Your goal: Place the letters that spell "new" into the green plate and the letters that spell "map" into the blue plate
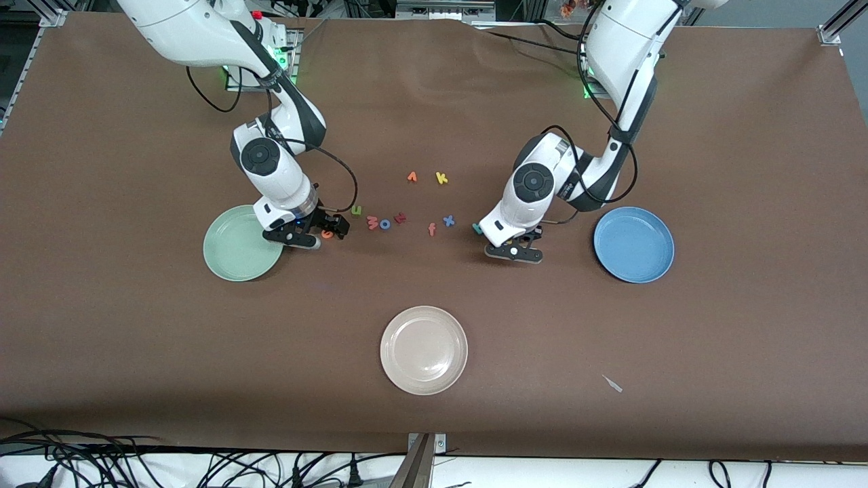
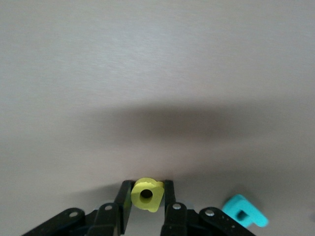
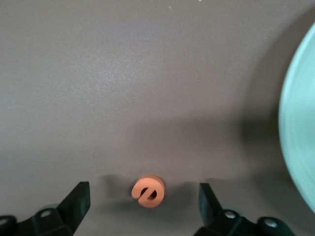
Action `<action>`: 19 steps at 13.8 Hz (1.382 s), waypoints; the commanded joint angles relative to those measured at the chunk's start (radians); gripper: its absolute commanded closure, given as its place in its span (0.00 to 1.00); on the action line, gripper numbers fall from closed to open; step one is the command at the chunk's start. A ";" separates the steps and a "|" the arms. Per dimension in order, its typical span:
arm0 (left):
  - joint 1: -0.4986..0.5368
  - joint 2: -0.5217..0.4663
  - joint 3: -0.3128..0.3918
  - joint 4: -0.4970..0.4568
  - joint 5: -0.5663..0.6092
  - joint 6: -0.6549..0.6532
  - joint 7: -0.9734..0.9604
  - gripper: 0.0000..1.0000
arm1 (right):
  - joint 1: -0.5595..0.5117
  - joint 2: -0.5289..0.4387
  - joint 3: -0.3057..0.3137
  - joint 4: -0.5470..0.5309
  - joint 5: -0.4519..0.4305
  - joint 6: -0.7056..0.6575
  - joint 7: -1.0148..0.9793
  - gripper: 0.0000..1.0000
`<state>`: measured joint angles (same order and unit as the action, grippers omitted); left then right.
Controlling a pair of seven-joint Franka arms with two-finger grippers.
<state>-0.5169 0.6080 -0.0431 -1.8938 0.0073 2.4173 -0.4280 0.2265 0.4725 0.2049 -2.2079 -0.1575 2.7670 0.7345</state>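
My left gripper (image 2: 147, 187) is shut on a small yellow letter (image 2: 146, 195) with a round bowl, low at the table beside the blue plate (image 1: 634, 244). In the front view the left hand (image 1: 513, 249) hides this letter. A teal letter (image 2: 244, 211) lies on the cloth close beside it (image 1: 477, 228). My right gripper (image 3: 143, 190) stands open around the orange e (image 3: 148, 191), its fingers well apart from it, right by the green plate (image 1: 234, 261). The green n (image 1: 356, 211) and pinkish-red w (image 1: 372, 222) lie just past the e toward the table's middle.
A blue o (image 1: 385, 224), a reddish letter (image 1: 400, 217), an f (image 1: 432, 230), a blue x (image 1: 448, 220), a yellow k (image 1: 441, 177) and an orange letter (image 1: 412, 177) lie between the arms. A beige-white plate (image 1: 424, 350) sits nearer the front camera.
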 commanded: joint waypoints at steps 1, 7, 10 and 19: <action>0.076 -0.010 0.009 0.047 0.034 -0.155 0.117 1.00 | 0.130 0.041 -0.111 0.033 -0.022 0.017 0.039 0.10; 0.299 -0.089 0.011 0.065 0.036 -0.434 0.576 1.00 | 0.220 0.051 -0.193 0.057 -0.031 0.016 0.094 0.17; 0.411 -0.096 0.009 0.059 0.114 -0.510 0.759 1.00 | 0.188 0.017 -0.191 0.050 -0.028 0.005 0.079 0.23; 0.428 -0.065 -0.012 0.111 -0.028 -0.560 0.501 0.00 | 0.188 -0.046 -0.182 0.011 -0.019 -0.038 0.097 0.29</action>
<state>-0.0661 0.5564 -0.0451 -1.8050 0.0375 1.8913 0.1985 0.4194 0.4646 0.0133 -2.1633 -0.1649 2.7400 0.8104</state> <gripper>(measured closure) 0.242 0.295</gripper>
